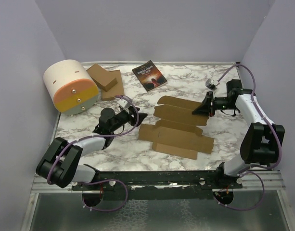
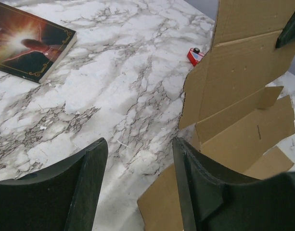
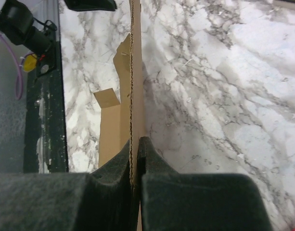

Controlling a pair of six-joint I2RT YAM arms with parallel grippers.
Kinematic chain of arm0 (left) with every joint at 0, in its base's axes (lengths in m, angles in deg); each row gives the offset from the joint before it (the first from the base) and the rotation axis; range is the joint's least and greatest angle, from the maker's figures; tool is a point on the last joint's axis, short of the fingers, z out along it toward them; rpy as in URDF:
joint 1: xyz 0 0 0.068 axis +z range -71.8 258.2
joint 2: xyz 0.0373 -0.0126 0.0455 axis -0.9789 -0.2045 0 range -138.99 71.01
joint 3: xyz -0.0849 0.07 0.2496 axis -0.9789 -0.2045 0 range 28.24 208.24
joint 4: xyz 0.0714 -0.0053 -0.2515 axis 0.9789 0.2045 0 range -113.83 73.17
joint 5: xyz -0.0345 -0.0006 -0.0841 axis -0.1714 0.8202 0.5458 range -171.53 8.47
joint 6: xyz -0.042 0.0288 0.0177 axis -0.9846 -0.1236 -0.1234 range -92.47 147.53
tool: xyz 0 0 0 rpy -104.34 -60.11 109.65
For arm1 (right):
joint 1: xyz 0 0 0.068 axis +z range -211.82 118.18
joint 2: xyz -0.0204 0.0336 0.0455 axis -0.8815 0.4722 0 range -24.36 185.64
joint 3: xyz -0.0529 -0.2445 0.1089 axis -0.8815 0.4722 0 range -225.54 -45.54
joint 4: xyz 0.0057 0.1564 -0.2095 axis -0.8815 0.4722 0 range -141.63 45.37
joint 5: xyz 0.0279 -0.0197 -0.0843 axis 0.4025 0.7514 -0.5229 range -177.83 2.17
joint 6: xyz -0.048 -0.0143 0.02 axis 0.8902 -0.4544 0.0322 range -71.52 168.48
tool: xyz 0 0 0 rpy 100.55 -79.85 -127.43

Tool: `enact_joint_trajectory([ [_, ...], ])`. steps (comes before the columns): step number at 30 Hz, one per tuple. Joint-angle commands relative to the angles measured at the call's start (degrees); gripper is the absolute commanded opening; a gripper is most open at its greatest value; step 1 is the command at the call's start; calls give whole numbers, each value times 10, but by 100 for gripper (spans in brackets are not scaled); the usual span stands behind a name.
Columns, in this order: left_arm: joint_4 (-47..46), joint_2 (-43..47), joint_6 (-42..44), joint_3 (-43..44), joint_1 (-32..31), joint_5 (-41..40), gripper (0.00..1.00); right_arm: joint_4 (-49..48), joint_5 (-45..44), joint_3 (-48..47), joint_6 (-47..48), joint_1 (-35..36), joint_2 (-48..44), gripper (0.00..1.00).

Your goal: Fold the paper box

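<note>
The paper box (image 1: 178, 127) is a partly folded brown die-cut sheet with flaps, at the centre of the marble table, its back panel held up off the table. My right gripper (image 1: 201, 108) is shut on the sheet's right edge; in the right wrist view the cardboard edge (image 3: 134, 96) runs straight up from between the closed pads (image 3: 136, 149). My left gripper (image 1: 141, 116) is open and empty just left of the sheet. In the left wrist view its two dark fingers (image 2: 92, 168) stand apart, with the sheet's near corner (image 2: 161, 207) between them low down and the rest of the sheet (image 2: 238, 96) at the right.
A dark-covered book (image 1: 149, 75) lies at the back centre, also in the left wrist view (image 2: 27, 43). A stack of flat brown cardboard pieces (image 1: 106, 81) and a cream-and-orange cylinder (image 1: 71, 86) sit at the back left. A small red-and-white item (image 2: 195, 55) lies near the right arm.
</note>
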Motion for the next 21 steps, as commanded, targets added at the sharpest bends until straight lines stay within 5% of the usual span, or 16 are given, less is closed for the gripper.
enact_joint_trajectory([
  [1,29,47,-23,-12,6,-48,62,-113,-29,-27,-67,0,-56,1],
  [6,10,37,-23,-12,23,-35,69,-227,-51,0,-95,0,-104,1],
  [14,-151,-117,-4,6,31,48,71,-197,-30,47,5,0,-131,1],
  [21,-176,-214,-1,48,31,91,70,-171,-18,57,52,0,-139,1],
])
